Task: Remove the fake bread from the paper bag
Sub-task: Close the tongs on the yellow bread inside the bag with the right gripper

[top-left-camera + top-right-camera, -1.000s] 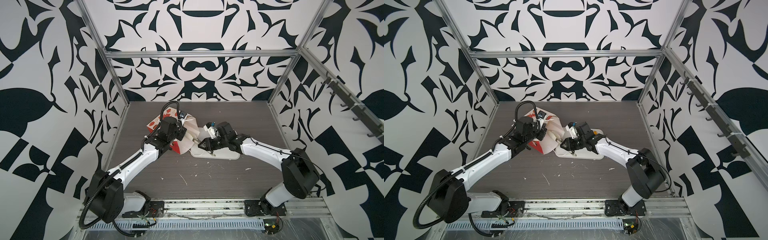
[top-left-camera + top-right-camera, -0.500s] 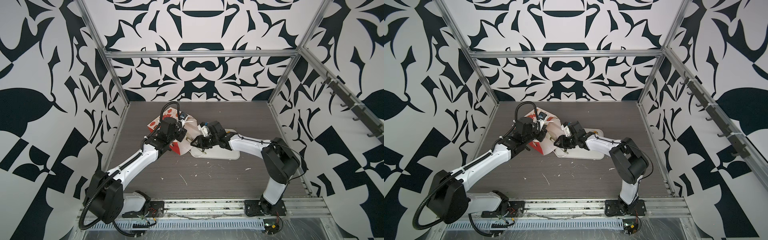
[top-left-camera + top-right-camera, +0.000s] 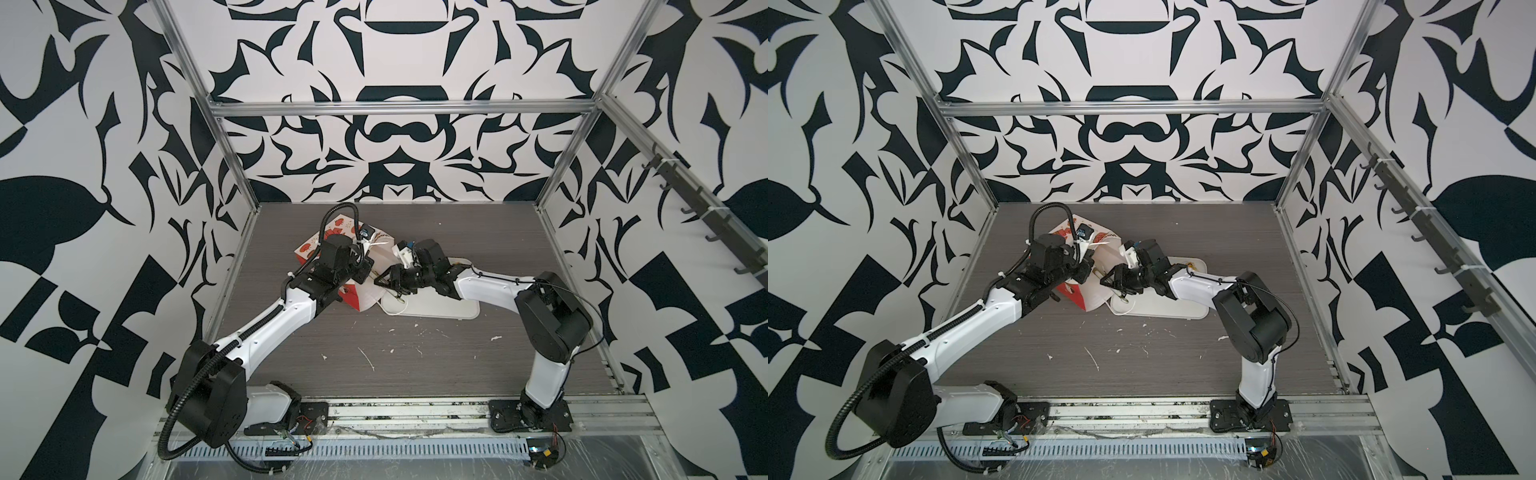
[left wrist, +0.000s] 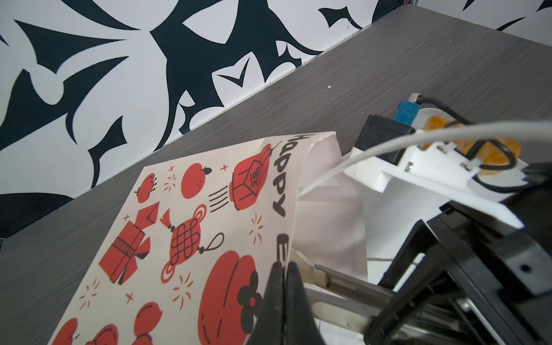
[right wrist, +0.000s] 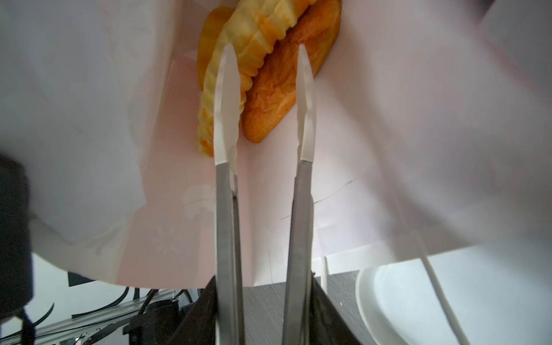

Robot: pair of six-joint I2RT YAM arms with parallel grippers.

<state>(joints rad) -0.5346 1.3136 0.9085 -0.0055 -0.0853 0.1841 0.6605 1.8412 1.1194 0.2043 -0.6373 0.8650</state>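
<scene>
Right wrist view showed the right gripper (image 5: 265, 47) with its two long fingers inside the open mouth of the paper bag (image 5: 179, 179). Its jaws stood a little apart and held nothing. The white tips were right at the fake bread (image 5: 268, 77). A yellow striped roll (image 5: 257, 33) lay on a brown-orange piece (image 5: 280, 95), deep in the bag. A second before, this gripper was outside the bag, by the left edge of the white tray (image 3: 436, 309). Since then the arm had slid over and the fingers had gone in. That looked like it was ready to pinch a bread and pull it out. The left gripper (image 4: 282, 265) had not moved. Its jaws were shut tight on the rim of the bag and held the mouth up. The bag lay on its side near the back left part of the table (image 3: 415, 365), with its mouth facing the tray, same as before. One orange bread (image 4: 436, 125) sat on the tray near its back edge. So part of the job looked done, but at least two breads were left inside.
</scene>
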